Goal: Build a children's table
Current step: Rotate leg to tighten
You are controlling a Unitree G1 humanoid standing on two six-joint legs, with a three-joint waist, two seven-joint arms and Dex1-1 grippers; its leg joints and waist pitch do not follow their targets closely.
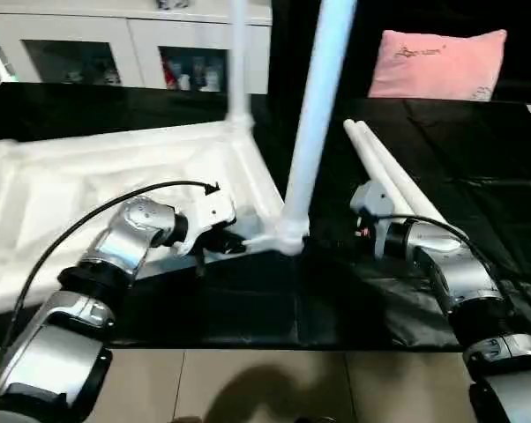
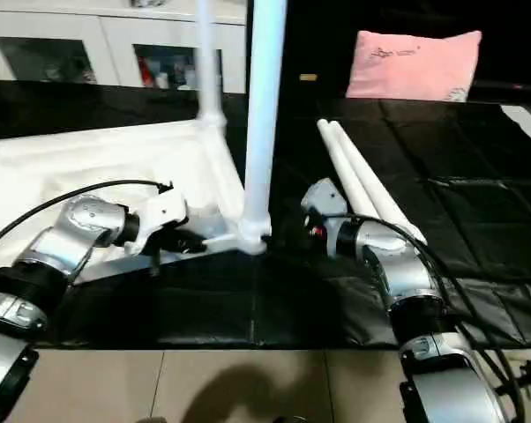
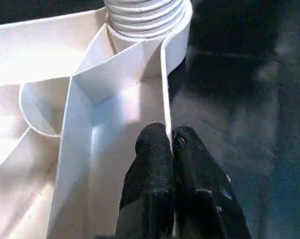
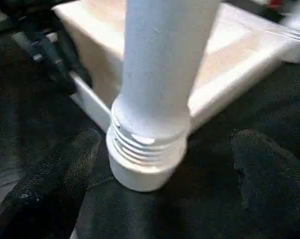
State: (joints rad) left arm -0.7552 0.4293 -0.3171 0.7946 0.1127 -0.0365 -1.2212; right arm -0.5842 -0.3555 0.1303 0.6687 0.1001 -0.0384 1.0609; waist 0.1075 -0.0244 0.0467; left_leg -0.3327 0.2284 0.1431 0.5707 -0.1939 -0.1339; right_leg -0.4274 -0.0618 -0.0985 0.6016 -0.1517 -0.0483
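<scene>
A: Table status?
B: Table point(image 1: 89, 189) upside down on black sheet point(image 1: 477, 176), two legs upright in corners, two spare legs point(image 1: 393, 176) lying beside.
A: Grippers?
B: Left gripper point(image 3: 171, 144) pinched on rim point(image 3: 165, 94). Right gripper point(image 4: 165, 174) spread wide, flanking near leg point(image 4: 165, 64), not touching.

Ahead of you, a black sheet point(image 1: 477, 203) covers the surface, creased and glossy. At its far right a pink pillow point(image 1: 436, 63) stands upright. Far left you have a white cabinet point(image 1: 115, 44) with glass doors, small items inside. Nearest you, beige floor tiles point(image 1: 248, 388).
</scene>
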